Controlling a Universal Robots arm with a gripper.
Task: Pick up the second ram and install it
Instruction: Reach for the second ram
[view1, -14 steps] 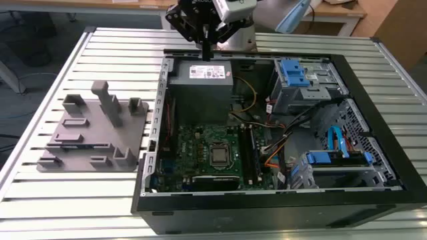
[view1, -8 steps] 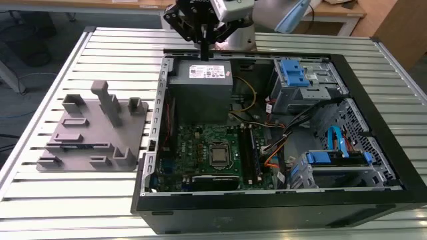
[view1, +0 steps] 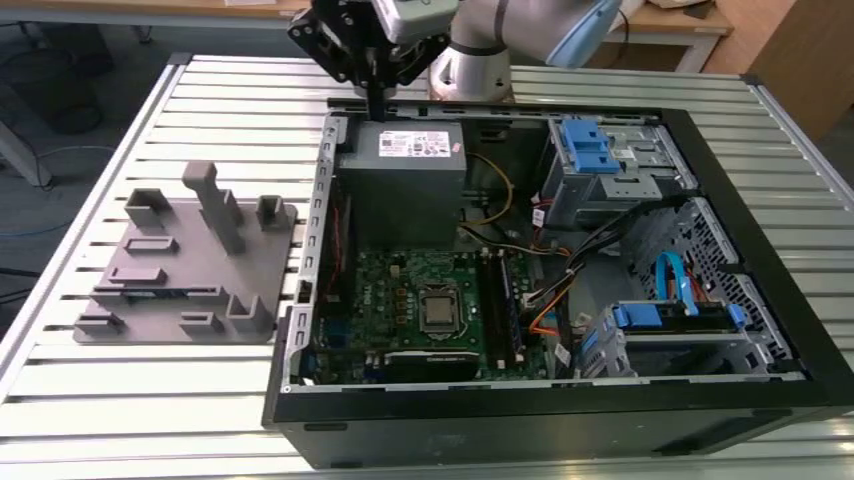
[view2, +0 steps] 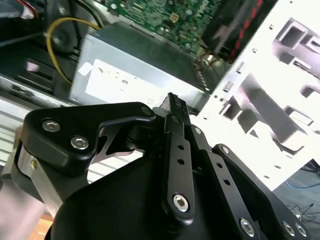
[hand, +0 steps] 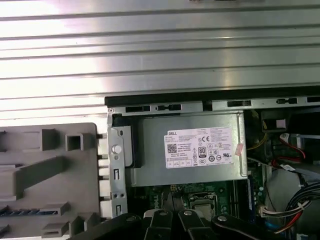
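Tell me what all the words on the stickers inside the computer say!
White label on the grey power supply: rows of tiny print and round marks, mostly too small to read, except "DELL" and "80".
Green motherboard: tiny white markings, too blurred to read.
Grey tray: no writing.

A slatted metal table (view1: 134, 400) carries an open black computer case (view1: 534, 430), lying on its side toward the exterior view's right. Just beside it, on the exterior view's left, a grey moulded holder (view1: 187, 270) with upright posts rests flat on the slats. The robot arm's base (view1: 470, 70) stands beyond the case.
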